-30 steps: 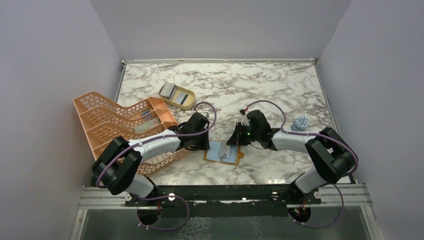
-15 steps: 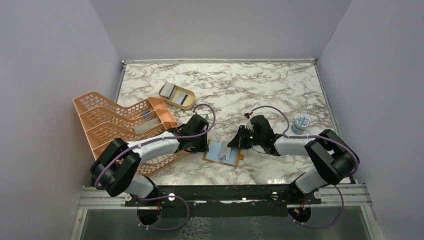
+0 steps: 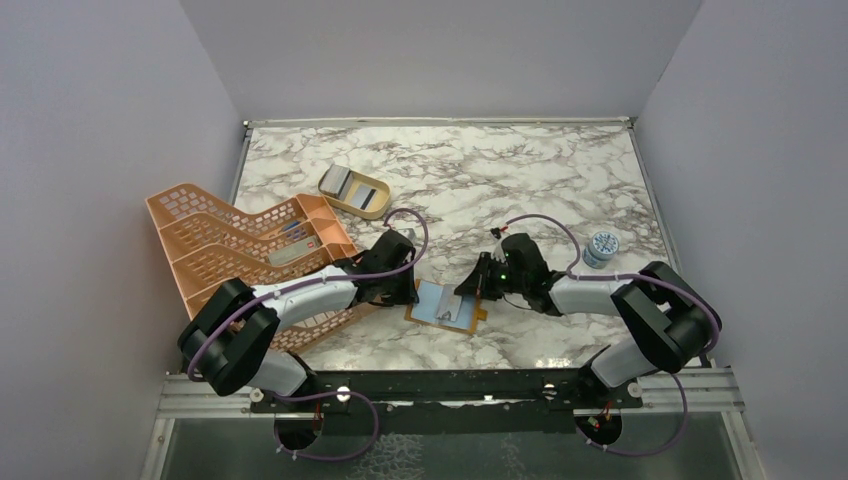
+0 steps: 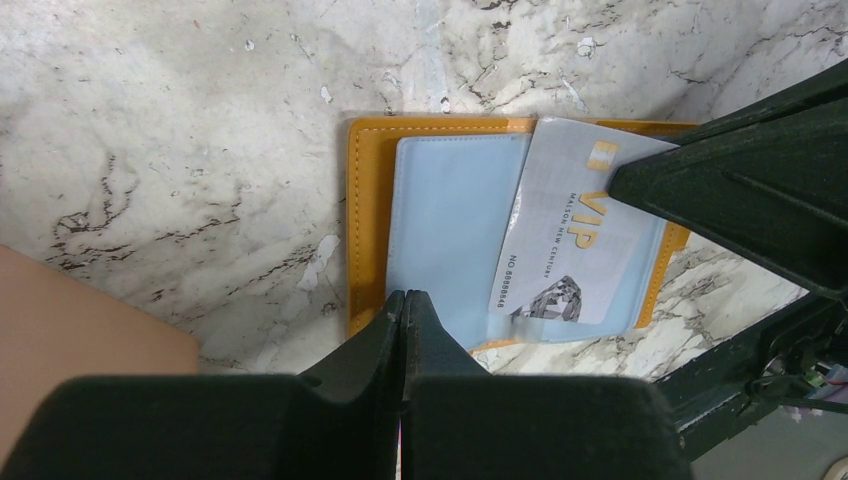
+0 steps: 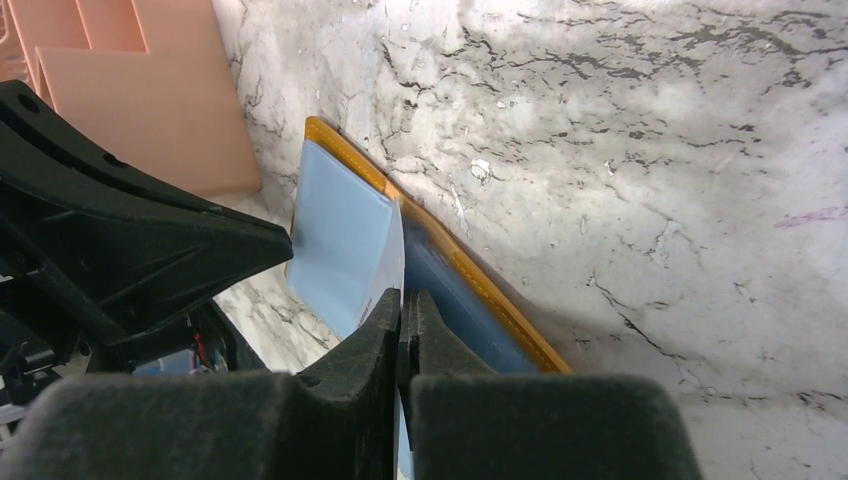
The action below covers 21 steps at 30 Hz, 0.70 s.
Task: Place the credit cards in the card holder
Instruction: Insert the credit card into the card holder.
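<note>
The card holder (image 3: 430, 302) lies open near the table's front, mustard-orange rim with a pale blue inside; it lies in the middle of the left wrist view (image 4: 445, 215). My right gripper (image 3: 473, 290) is shut on a silvery VIP credit card (image 4: 575, 235), held tilted with its lower end on the holder's right half. In the right wrist view the card (image 5: 397, 255) shows edge-on between my shut fingers (image 5: 403, 297). My left gripper (image 4: 405, 297) is shut, its tip resting on the holder's near left edge. More credit cards (image 3: 346, 184) lie in the tan dish.
The peach lattice rack (image 3: 230, 245) stands just left of my left arm. The tan oval dish (image 3: 372, 207) sits behind it. A small round blue-capped jar (image 3: 601, 245) stands at the right, behind my right arm. Grey walls enclose the marble table.
My right gripper has barely moved, keeping the card on the holder. My left arm has barely moved.
</note>
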Each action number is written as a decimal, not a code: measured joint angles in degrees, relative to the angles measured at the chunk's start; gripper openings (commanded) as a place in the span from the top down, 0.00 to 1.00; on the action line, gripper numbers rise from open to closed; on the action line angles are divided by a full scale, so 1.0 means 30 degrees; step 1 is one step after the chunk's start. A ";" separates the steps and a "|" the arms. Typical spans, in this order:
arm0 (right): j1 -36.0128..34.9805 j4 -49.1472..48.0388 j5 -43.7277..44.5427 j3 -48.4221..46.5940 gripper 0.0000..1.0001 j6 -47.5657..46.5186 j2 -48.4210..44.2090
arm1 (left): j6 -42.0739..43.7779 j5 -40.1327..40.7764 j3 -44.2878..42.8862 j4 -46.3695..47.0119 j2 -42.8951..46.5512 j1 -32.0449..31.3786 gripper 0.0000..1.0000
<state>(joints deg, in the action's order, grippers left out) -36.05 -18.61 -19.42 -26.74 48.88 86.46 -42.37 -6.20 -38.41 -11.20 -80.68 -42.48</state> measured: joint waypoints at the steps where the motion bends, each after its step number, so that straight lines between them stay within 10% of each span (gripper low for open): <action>1: -0.0073 -0.0058 0.0080 0.0029 0.99 0.0095 -0.0015 | -0.0051 0.0000 0.0007 0.0015 0.0000 -0.0007 1.00; 21: -0.0342 -0.0233 0.0969 0.0583 0.99 0.0619 -0.0845 | 0.2339 0.2943 -0.3891 -0.3162 -0.0947 -0.0007 0.72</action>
<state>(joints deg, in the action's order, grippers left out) -37.08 -19.31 -16.51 -24.99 50.74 83.92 -35.35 2.63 -50.09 -20.69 -83.53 -42.50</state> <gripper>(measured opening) 0.012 0.280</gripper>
